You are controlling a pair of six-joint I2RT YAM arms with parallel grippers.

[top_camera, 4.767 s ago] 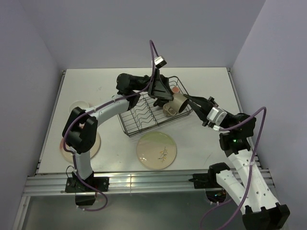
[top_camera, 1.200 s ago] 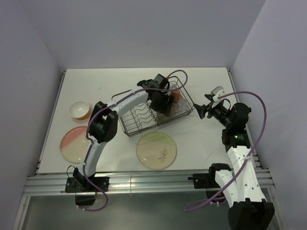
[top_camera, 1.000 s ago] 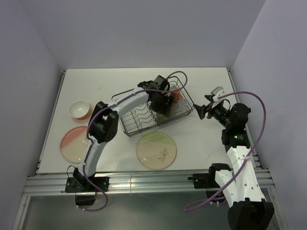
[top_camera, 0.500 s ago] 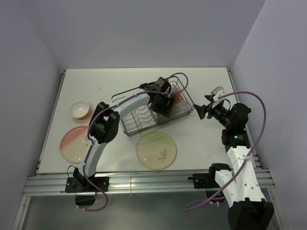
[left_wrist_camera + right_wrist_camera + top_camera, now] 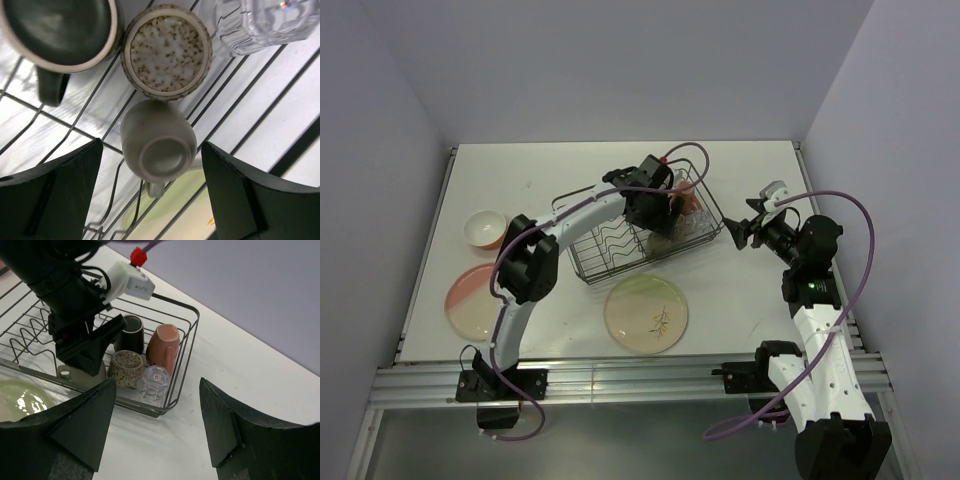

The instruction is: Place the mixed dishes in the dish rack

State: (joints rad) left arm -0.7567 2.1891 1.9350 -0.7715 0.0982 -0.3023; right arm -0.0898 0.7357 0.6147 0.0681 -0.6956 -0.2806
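Note:
The dish rack (image 5: pixel 588 272) stands mid-table, its right end holding a dark mug (image 5: pixel 131 332), a pink mug (image 5: pixel 164 347), a speckled brown mug (image 5: pixel 167 50) and a clear glass (image 5: pixel 154 381). An olive mug (image 5: pixel 157 155) stands upside down on the rack wires. My left gripper (image 5: pixel 152 147) hangs open just above it, with a finger on either side and neither touching. My right gripper (image 5: pixel 156 390) is open and holds nothing, hovering off the rack's right end (image 5: pixel 740 230). On the table lie a green-tinted plate (image 5: pixel 646 313), a pink-tinted plate (image 5: pixel 475 300) and an orange bowl (image 5: pixel 485 229).
The rack's wavy plate dividers (image 5: pixel 615 240) fill its left half. The left arm (image 5: pixel 570 215) reaches across the rack from the left. Walls close in the table at the back and on both sides.
My left gripper's jaws have narrowed slightly and come down over the olive mug, which stands free in the rack. The right arm has moved down and aside, and its gripper has opened.

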